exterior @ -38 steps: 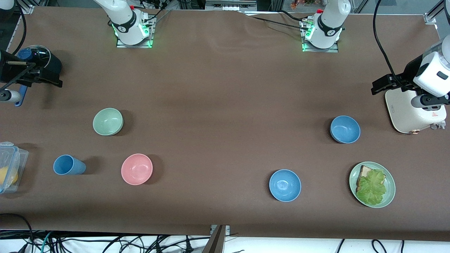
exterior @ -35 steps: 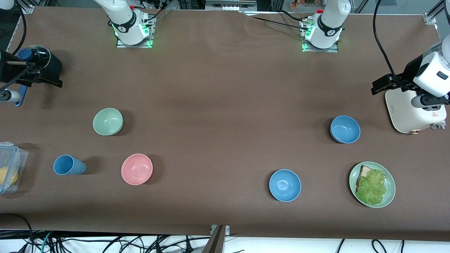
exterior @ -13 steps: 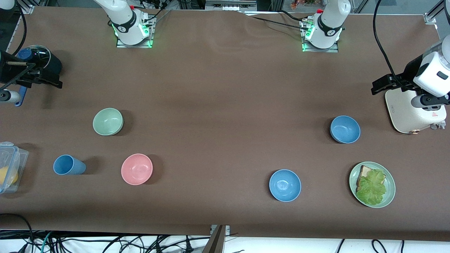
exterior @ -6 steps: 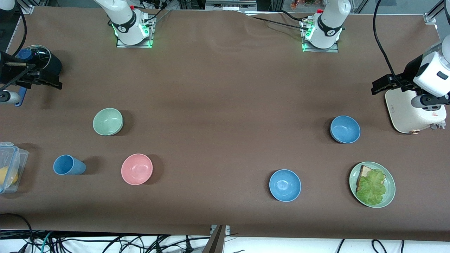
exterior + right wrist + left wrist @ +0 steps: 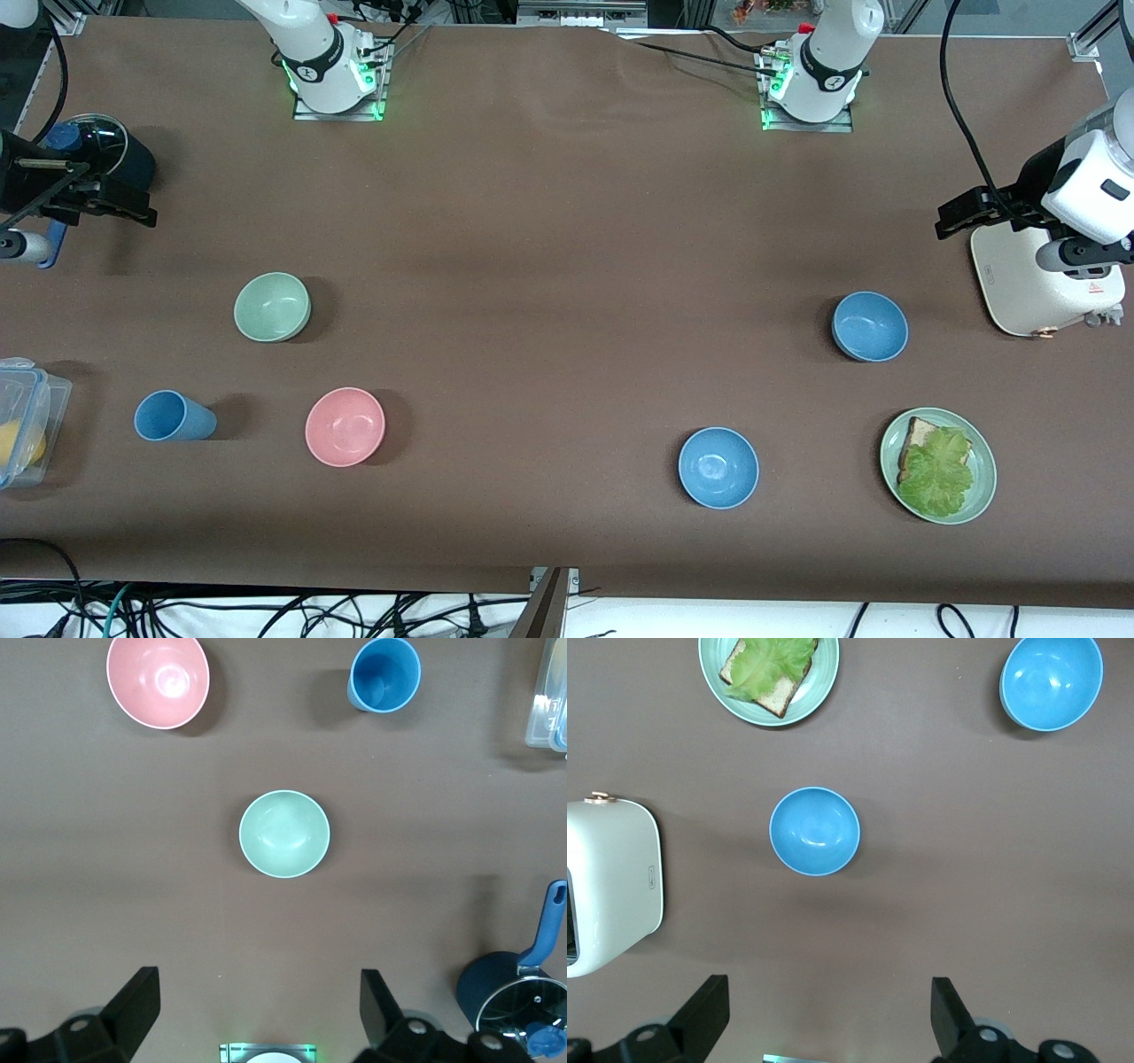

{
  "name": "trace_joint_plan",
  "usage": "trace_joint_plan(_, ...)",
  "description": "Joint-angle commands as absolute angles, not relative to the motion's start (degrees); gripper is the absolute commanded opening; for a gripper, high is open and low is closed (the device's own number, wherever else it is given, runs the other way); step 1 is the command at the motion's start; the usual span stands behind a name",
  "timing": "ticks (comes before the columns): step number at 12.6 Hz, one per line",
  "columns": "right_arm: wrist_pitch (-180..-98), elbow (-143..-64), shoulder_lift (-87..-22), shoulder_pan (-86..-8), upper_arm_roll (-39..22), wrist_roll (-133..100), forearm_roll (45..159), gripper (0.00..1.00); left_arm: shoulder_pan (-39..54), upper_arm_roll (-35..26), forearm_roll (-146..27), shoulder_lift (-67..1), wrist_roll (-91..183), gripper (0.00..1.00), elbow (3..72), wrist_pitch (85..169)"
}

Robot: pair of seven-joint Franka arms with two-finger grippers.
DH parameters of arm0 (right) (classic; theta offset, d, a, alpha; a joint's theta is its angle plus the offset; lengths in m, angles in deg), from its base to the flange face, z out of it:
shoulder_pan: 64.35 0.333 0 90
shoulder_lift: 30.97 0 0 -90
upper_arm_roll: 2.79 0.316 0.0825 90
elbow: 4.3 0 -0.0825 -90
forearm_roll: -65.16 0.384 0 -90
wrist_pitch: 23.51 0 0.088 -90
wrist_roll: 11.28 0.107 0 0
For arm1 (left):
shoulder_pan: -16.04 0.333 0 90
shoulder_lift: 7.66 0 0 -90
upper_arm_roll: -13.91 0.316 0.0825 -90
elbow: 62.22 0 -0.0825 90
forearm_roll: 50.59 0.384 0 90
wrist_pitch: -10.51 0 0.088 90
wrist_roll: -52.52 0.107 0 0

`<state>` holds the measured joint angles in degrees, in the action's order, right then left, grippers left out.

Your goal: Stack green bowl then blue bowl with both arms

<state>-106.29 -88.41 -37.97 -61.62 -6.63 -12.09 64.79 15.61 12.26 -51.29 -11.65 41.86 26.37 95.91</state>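
We list: green bowl (image 5: 272, 306) on brown table (image 5: 567, 266), open cloth around it; blue bowl (image 5: 870, 325) beside toaster (image 5: 1036, 283). Left gripper (image 5: 824, 1019) and right gripper (image 5: 257, 1010) spread wide, empty, aloft.

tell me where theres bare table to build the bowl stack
The widest bare patch is mid-table, bordered by the green bowl and pink bowl on one end and the two blue bowls on the other. It is crowded around the blue cup and around the plate and toaster.
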Motion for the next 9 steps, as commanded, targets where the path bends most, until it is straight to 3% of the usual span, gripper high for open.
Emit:
trace_joint_plan(1, -108.3, -89.1, -38.8, -62.6, -6.2, -11.6, 64.5, 1.00, 15.7, 12.0, -50.5, -11.2, 41.9, 1.00, 25.9, 95.2)
trace_joint_plan(9, -109.5, -92.5, -45.2, -68.6, -7.6, -15.1, 66.2, 1.00, 15.5, 11.9, -50.5, -11.2, 41.7, 1.00, 25.9, 95.2)
